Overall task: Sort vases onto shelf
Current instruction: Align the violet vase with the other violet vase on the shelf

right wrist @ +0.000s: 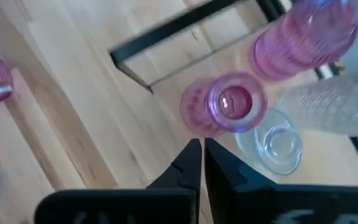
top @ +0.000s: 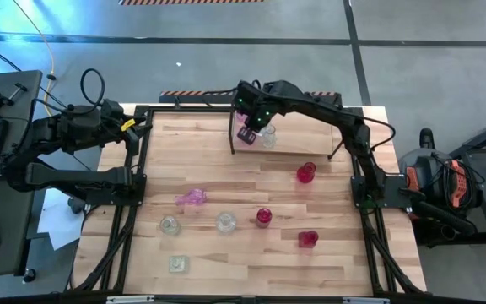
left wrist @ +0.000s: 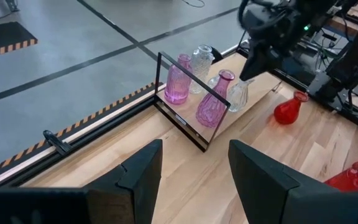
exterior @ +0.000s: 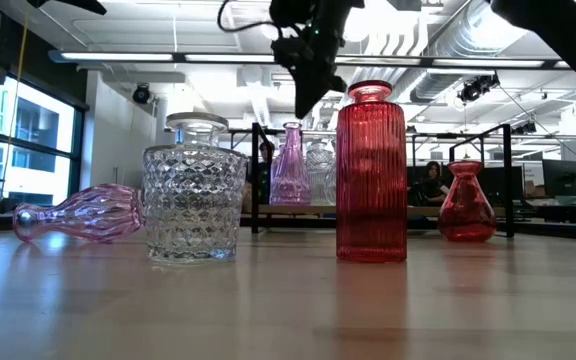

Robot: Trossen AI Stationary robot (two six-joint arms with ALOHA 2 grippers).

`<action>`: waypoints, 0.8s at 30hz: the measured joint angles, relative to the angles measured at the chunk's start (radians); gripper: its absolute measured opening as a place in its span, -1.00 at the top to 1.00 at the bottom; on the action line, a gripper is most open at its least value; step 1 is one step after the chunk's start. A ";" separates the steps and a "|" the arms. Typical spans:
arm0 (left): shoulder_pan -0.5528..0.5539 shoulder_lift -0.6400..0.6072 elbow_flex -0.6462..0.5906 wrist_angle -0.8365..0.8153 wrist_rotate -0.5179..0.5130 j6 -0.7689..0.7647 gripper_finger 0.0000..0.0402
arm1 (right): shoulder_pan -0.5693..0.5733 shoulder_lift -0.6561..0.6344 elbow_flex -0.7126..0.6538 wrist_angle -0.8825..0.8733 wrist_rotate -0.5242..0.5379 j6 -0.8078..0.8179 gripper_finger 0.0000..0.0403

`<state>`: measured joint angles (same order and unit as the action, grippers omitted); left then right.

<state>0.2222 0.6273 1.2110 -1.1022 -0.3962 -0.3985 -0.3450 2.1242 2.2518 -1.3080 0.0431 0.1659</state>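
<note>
While the right gripper (right wrist: 199, 155) hangs over the shelf (top: 298, 143) with fingers pressed together, empty, above a pink vase (right wrist: 225, 111), it should rise straight, sparing neighbours. Left gripper (left wrist: 194, 171) waits open at the counter (top: 226, 262) edge.

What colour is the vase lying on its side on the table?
Pale pink ribbed glass vase, lying on its side; shows best in the low view.
</note>
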 joint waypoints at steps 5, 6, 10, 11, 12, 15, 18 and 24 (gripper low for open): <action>0.000 0.000 0.000 0.000 0.002 0.004 0.12 | -0.015 0.000 -0.049 0.020 -0.056 0.010 1.00; 0.000 0.000 0.000 0.000 0.002 0.009 0.12 | -0.015 0.000 -0.059 0.025 -0.060 0.010 1.00; 0.000 0.000 0.000 0.000 0.002 0.010 0.12 | -0.016 0.000 -0.092 0.057 -0.078 0.010 1.00; 0.000 0.000 0.000 0.000 0.002 0.010 0.12 | -0.016 0.000 -0.100 0.063 -0.079 0.009 1.00; 0.000 0.000 0.000 0.000 0.002 0.010 0.12 | -0.016 0.000 -0.110 0.077 -0.079 0.009 1.00; 0.000 0.000 0.000 0.000 0.002 0.010 0.12 | -0.019 0.000 -0.129 0.109 -0.081 0.009 1.00; 0.000 0.000 0.000 0.000 0.002 0.008 0.12 | -0.022 0.000 -0.145 0.141 -0.089 0.009 1.00; 0.000 0.000 0.000 0.000 0.002 -0.008 0.12 | -0.029 0.001 -0.161 0.183 -0.097 -0.002 1.00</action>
<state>0.2222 0.6271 1.2110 -1.1023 -0.3944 -0.4067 -0.3737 2.1250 2.0910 -1.1253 -0.0540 0.1642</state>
